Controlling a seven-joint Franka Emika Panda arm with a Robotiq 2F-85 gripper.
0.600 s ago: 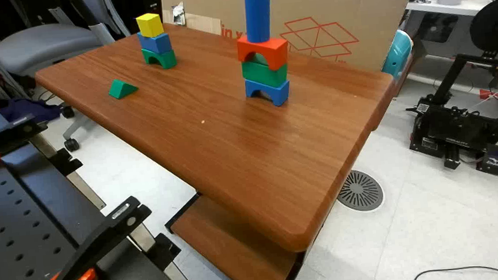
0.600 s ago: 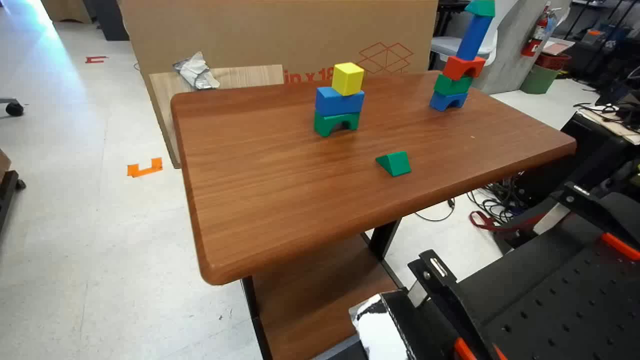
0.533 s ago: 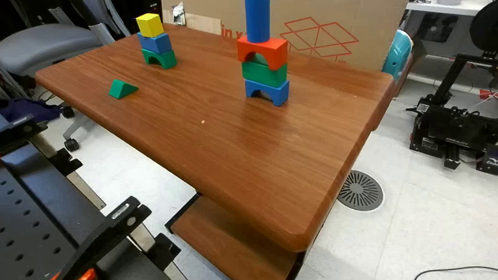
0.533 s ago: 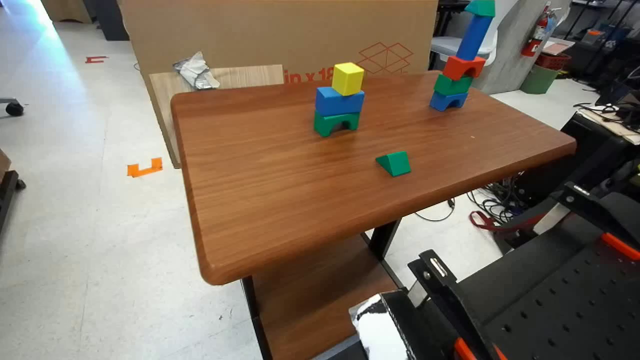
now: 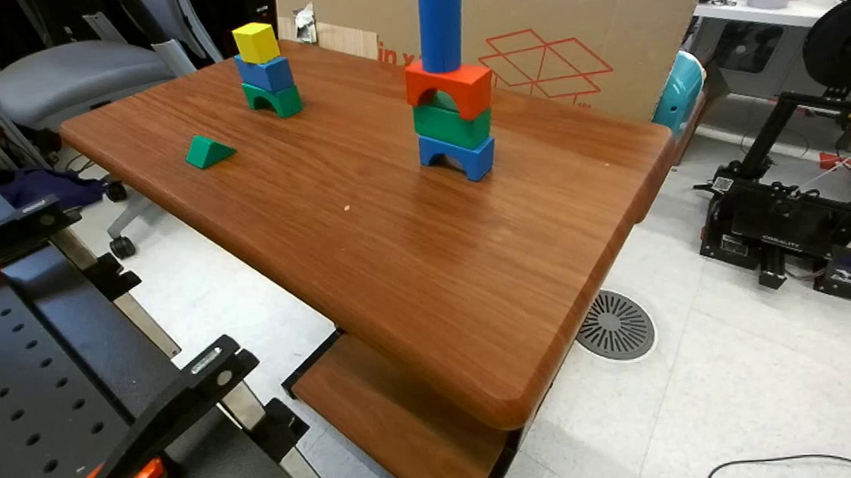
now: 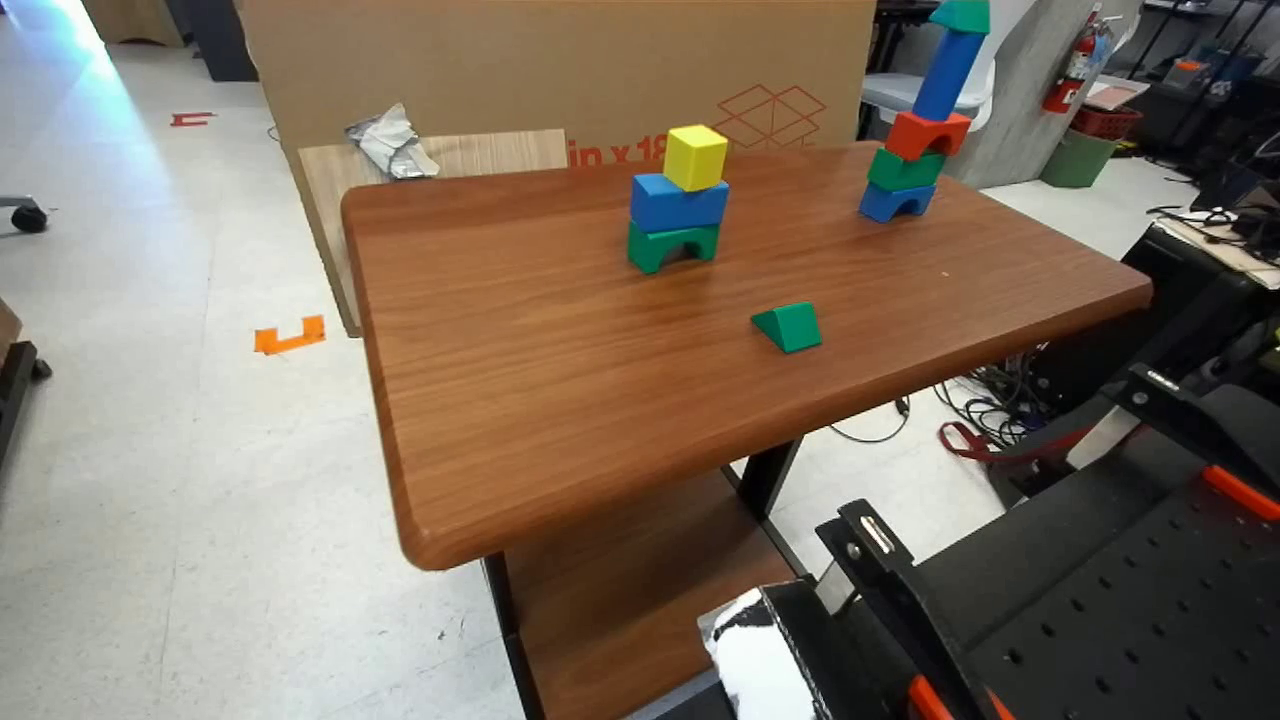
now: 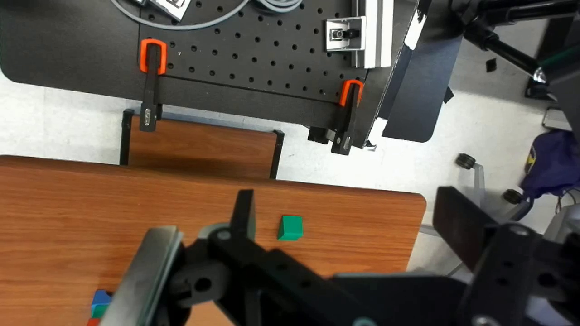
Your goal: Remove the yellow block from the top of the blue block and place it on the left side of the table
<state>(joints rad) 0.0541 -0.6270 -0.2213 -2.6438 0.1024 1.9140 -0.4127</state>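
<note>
The yellow block (image 5: 256,43) (image 6: 695,158) sits on top of the blue block (image 5: 265,73) (image 6: 678,203) in both exterior views. The blue block rests on a green arch (image 5: 272,100) (image 6: 672,246), which stands on the reddish-brown table (image 5: 364,237) (image 6: 520,390). The stack is upright. My gripper (image 7: 346,199) shows only in the wrist view, with its fingers wide apart and nothing between them. It is above the table (image 7: 353,222). The yellow and blue blocks do not show in the wrist view. The arm is out of both exterior views.
A green triangular block (image 5: 208,152) (image 6: 790,327) (image 7: 290,227) lies near the table edge. A tall tower (image 5: 440,22) (image 6: 905,170) stands farther along; its base shows partly in the wrist view (image 7: 100,299). A cardboard sheet (image 5: 530,29) (image 6: 560,70) stands behind. A black bench (image 7: 253,90) carries clamps.
</note>
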